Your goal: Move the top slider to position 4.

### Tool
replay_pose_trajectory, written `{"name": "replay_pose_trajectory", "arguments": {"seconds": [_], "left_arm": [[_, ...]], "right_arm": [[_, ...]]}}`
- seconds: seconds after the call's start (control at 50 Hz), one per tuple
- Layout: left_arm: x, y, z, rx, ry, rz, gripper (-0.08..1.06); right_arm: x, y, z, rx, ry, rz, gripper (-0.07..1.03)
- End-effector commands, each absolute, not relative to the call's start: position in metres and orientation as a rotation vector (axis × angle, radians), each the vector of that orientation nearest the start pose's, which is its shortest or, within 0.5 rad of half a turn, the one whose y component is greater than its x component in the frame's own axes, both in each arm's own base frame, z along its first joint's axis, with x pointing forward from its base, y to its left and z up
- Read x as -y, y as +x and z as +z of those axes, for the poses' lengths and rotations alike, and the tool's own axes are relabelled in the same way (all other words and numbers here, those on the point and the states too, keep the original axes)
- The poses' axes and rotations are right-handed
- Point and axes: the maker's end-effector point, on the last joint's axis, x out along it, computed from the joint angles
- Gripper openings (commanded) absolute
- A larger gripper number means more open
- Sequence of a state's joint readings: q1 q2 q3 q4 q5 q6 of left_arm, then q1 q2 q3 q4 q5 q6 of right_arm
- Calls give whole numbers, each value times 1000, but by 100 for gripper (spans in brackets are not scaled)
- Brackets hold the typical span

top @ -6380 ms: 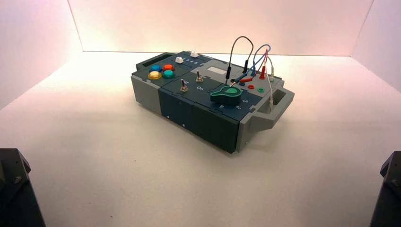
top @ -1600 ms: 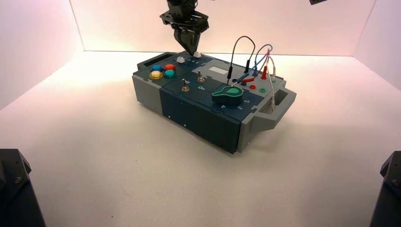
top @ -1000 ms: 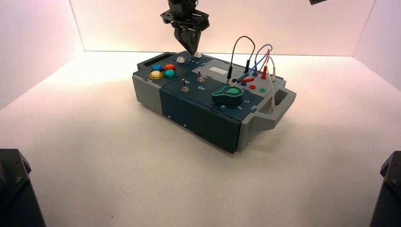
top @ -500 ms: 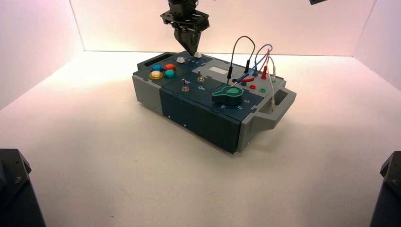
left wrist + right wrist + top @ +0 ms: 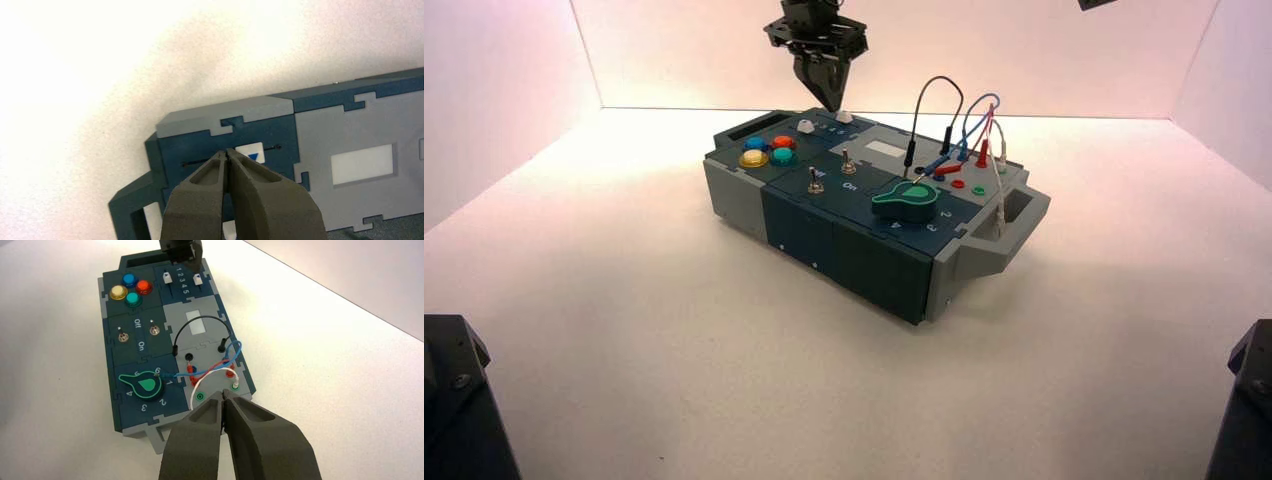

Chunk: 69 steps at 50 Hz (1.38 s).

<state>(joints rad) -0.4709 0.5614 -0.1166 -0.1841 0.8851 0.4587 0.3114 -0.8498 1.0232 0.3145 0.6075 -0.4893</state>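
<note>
The top slider's white blocky knob (image 5: pixel 844 117) sits on the far edge of the box (image 5: pixel 844 250). In the left wrist view it (image 5: pixel 250 152) bears a blue triangle and rides a thin dark track. My left gripper (image 5: pixel 831 104) hangs point-down just above it. It is shut, and its tips (image 5: pixel 227 151) are right beside the knob over the track. The right wrist view shows the knob (image 5: pixel 198 280) beside the row of digits 1 to 5 (image 5: pixel 182 283). Which digit it stands at is unclear. My right gripper (image 5: pixel 223 394) is shut and empty, high above the box's wired end.
A second white slider knob (image 5: pixel 805 126) sits nearer. There are several coloured buttons (image 5: pixel 769 150), two toggle switches (image 5: pixel 848 160), a green dial (image 5: pixel 906 198) and looping wires (image 5: pixel 964 130). Dark arm bases (image 5: pixel 454 400) stand at the front corners.
The left gripper came in over the far edge since 6.4 s ago. The top knob now sits slightly further right. In the last half second the gripper has risen a little.
</note>
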Motion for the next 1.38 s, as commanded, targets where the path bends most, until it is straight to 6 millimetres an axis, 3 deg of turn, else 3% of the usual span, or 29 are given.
{"name": "replay_pose_trajectory", "arguments": {"seconds": [0.02,0.36,0.48,0.86,1.08,1.38], "left_arm": [[261,465,99,-1138,484,-737,-3],[252,434,122,-1165,499,-761,-3],[245,413,133,-1162,504,-767,-3],[222,369,140,-1160,524,-776,-3],[216,359,134,-1145,533,-776,-3],[217,363,141,-1110,541,-777,-3]], "right_arm": [[-104,218,204,-687,-261,552,-2],[-104,216,202,-694,-260,552,-2],[-104,217,201,-697,-257,550,-2],[-103,216,197,-709,-247,546,-2],[-103,216,196,-713,-243,545,-2],[-103,214,193,-721,-242,546,-2]]}}
